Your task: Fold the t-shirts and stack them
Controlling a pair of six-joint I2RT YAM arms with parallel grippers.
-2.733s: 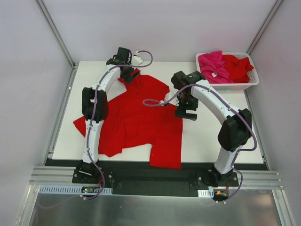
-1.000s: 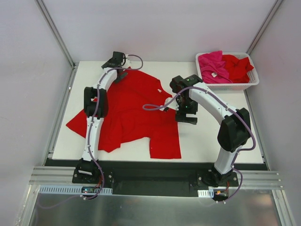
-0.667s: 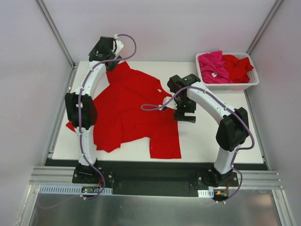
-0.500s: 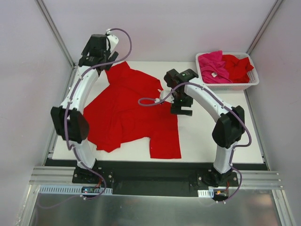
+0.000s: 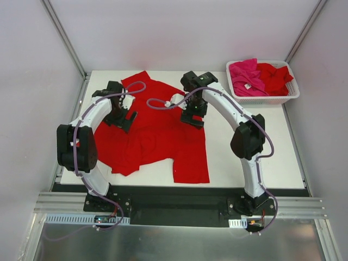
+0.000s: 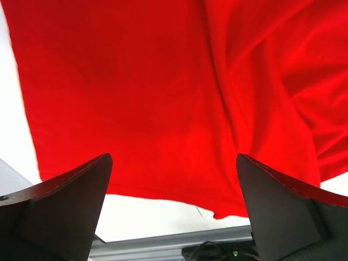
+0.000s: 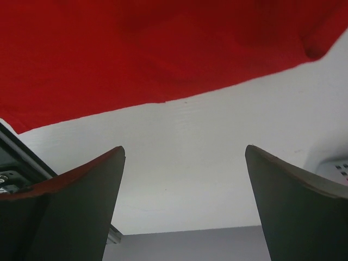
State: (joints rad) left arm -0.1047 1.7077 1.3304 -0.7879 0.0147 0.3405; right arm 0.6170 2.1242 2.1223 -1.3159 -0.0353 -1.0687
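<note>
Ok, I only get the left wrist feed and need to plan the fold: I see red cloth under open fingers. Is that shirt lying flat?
Observer: Mostly. The red t-shirt is spread on the table, wrinkled, with one flap reaching close to the near edge.
Operator: Where is the other arm?
Observer: The right gripper is open and empty, over the shirt's right side near its edge.
Operator: Any more shirts?
Observer: Yes, a pink t-shirt and a second red t-shirt lie in the white basket at the far right corner.
</note>
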